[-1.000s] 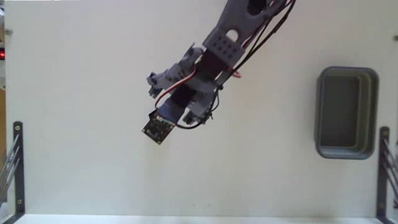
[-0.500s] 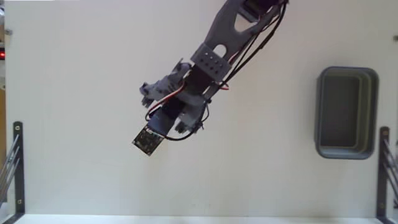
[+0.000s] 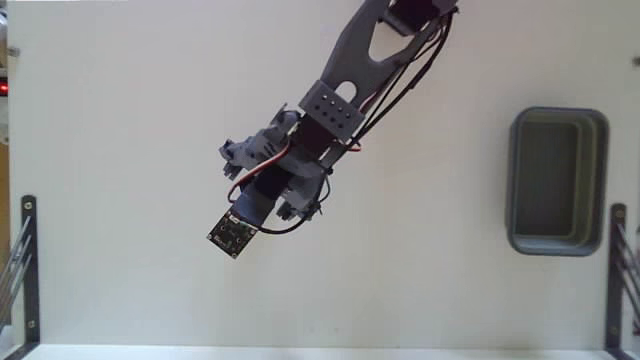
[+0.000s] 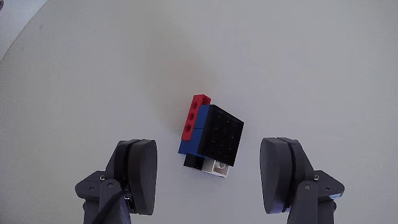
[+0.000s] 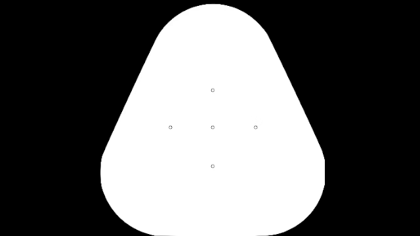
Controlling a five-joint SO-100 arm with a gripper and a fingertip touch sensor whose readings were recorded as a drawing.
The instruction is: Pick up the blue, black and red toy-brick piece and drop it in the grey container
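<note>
**Centre of the wrist view: brick between open jaws, not yet gripped**

At the middle of the wrist view the toy-brick piece (image 4: 208, 137) lies on the white table (image 4: 298, 56), rotated diagonal to the frame. Black studded face is up, blue and red layers show on its left flank, a small white bit at its lower edge. In the fixed view I can't see it; the arm covers that spot.

Handling, my read: rigid moulded plastic, very light, not fragile. Smooth sides, so it could slip or twist if pinched on corners. Best hold is across two flat opposite sides, low enough to catch more than one layer so the stack doesn't split.

Gripper (image 4: 214, 177): spread wide, empty. Fingers (image 4: 142, 174) sit lower left and lower right, both clear of the brick. The gap is much wider than the piece.

Grey container (image 3: 557, 182) sits at the right edge of the fixed view, well apart from the gripper (image 3: 262, 180).
</note>
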